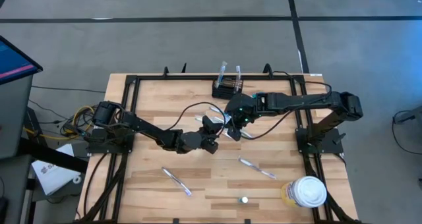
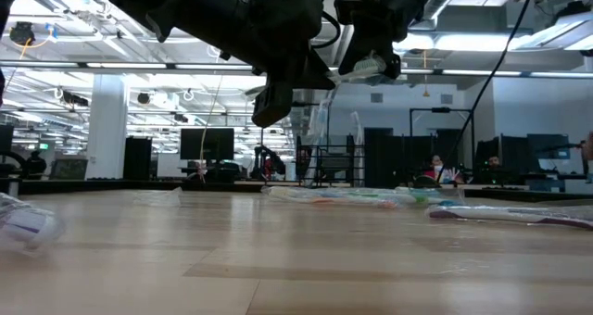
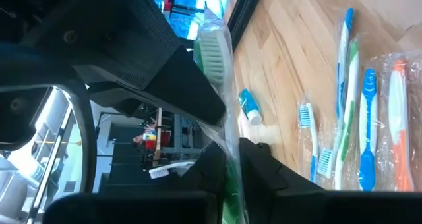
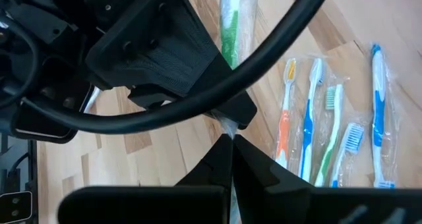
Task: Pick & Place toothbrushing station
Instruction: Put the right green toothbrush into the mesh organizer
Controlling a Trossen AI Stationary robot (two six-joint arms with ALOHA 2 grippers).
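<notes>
Both grippers, left (image 1: pixel 212 126) and right (image 1: pixel 239 118), apparently pinch one crinkly plastic-wrapped green toothbrush (image 3: pixel 212 49) midair.

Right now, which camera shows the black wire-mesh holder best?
The high view: the black wire-mesh holder sits whole at the table's far edge, two wrapped toothbrushes standing in it. The low view shows it faintly, far back. Neither wrist view clearly shows it.

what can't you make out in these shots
- High view: what the left gripper and right gripper pinch at mid-table is too small, and the arms cover it.
- Low view: the holder blurs into the far background clutter.
- Left wrist view: the green-bristled wrapped toothbrush is cut off below by the dark fingers.
- Right wrist view: a black cable and gripper body hide its lower end.
</notes>
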